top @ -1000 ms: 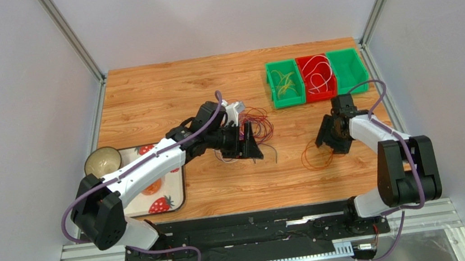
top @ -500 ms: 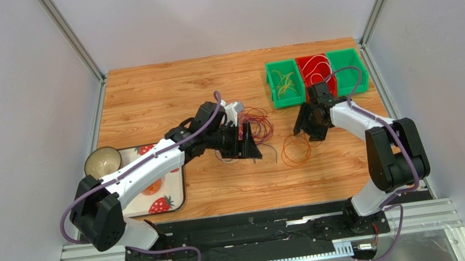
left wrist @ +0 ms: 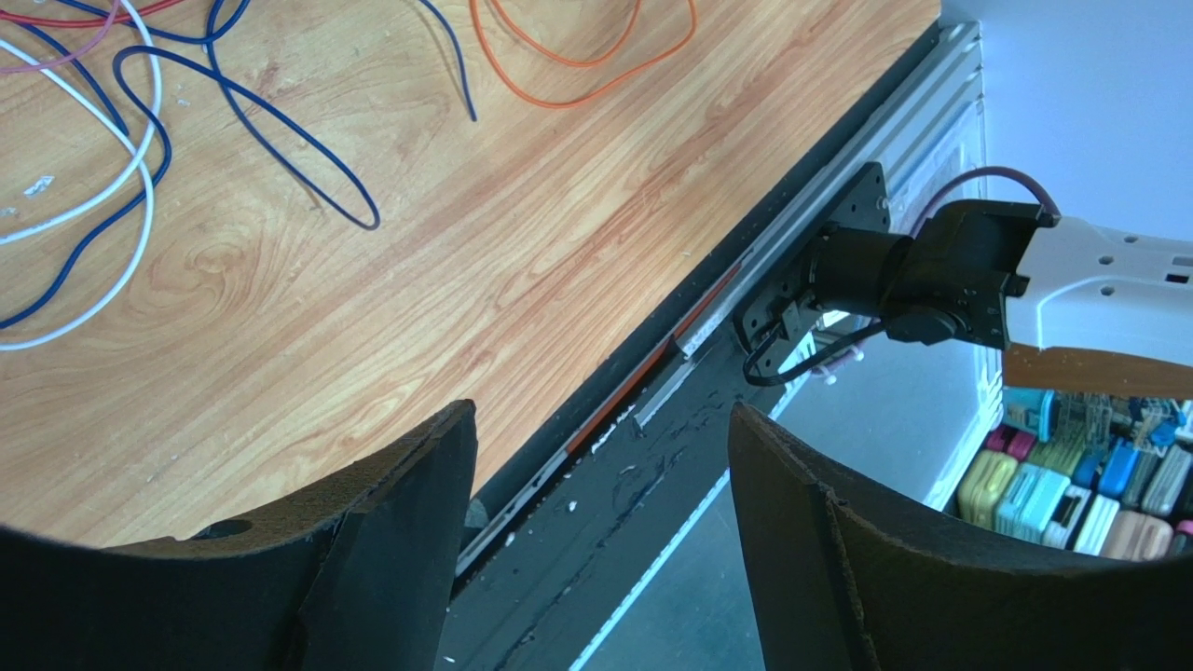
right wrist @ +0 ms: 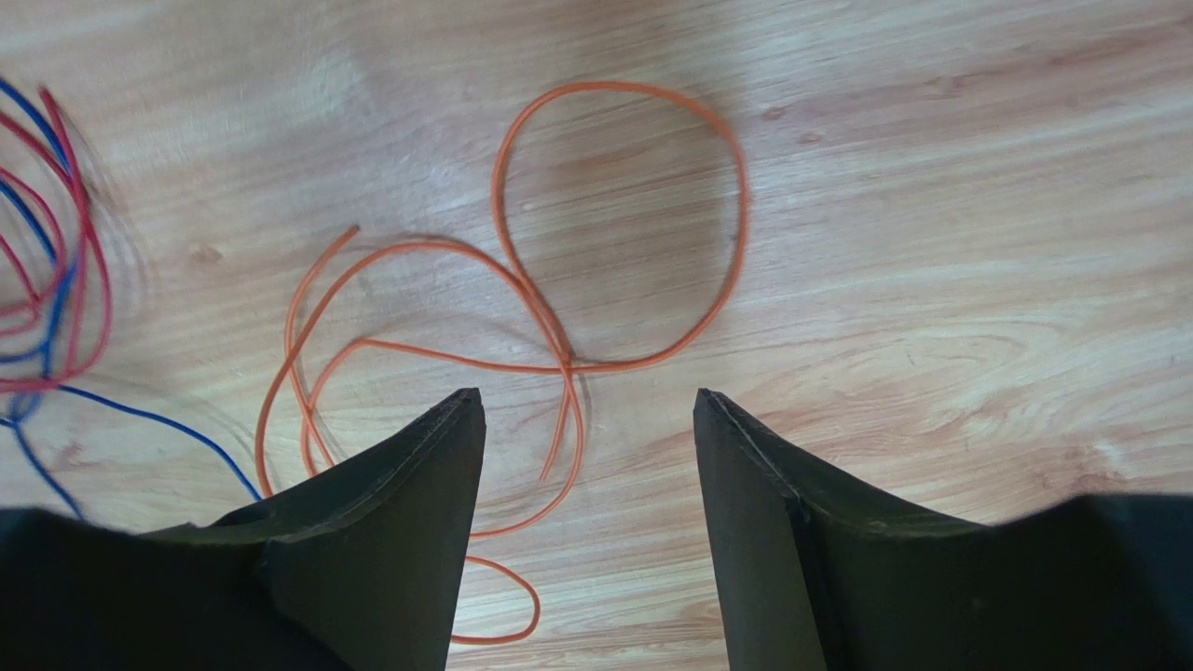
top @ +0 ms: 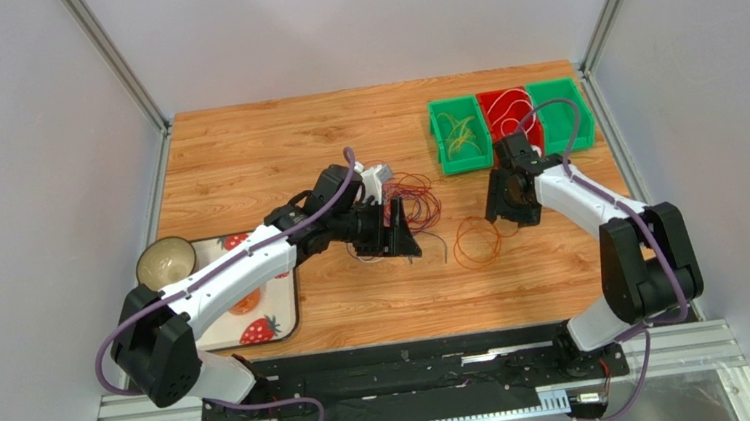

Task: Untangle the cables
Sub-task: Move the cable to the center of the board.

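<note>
Both the left gripper [left wrist: 600,413] and right gripper [right wrist: 588,399] are being held open, empty. Pinching one orange cable [right wrist: 741,210] strand, off its crossing, is being advised.

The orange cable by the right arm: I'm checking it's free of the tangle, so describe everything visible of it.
The orange cable is one thin, flexible wire, seemingly plastic-coated, lying flat on the wooden table in loose overlapping loops, one wide and round, a free end showing. It lies beside the red and blue wires, not looped through them. The right end effector hangs over it, jaws open, not gripping it.
</note>
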Controlling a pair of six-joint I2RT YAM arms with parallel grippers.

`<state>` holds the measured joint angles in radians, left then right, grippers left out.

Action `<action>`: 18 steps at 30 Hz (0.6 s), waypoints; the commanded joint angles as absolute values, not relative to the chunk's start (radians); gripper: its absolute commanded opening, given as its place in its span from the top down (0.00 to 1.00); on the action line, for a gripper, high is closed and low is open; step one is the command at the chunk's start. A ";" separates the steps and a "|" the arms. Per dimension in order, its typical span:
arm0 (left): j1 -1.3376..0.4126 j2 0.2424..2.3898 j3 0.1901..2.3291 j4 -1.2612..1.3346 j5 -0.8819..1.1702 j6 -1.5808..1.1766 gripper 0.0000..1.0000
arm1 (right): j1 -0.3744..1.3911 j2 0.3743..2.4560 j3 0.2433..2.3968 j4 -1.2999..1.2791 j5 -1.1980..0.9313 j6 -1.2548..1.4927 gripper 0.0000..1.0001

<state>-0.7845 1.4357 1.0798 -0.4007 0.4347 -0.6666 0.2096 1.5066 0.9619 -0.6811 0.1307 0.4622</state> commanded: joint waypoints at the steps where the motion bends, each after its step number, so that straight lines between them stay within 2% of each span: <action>1: -0.785 1.407 1.074 -0.400 0.434 -0.666 0.26 | 0.290 1.574 0.992 -0.687 0.160 0.305 0.39; 6: -0.785 1.413 1.083 -0.410 0.436 -0.663 0.26 | 0.302 1.603 1.034 -0.669 0.094 0.247 0.39; 18: -0.785 1.422 1.097 -0.451 0.431 -0.643 0.27 | 0.298 1.772 1.108 -0.652 0.107 0.169 0.40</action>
<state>-0.7845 1.4357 1.0798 -0.4397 0.4347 -0.6643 0.3046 1.7344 1.0840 -0.6884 0.1181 0.2077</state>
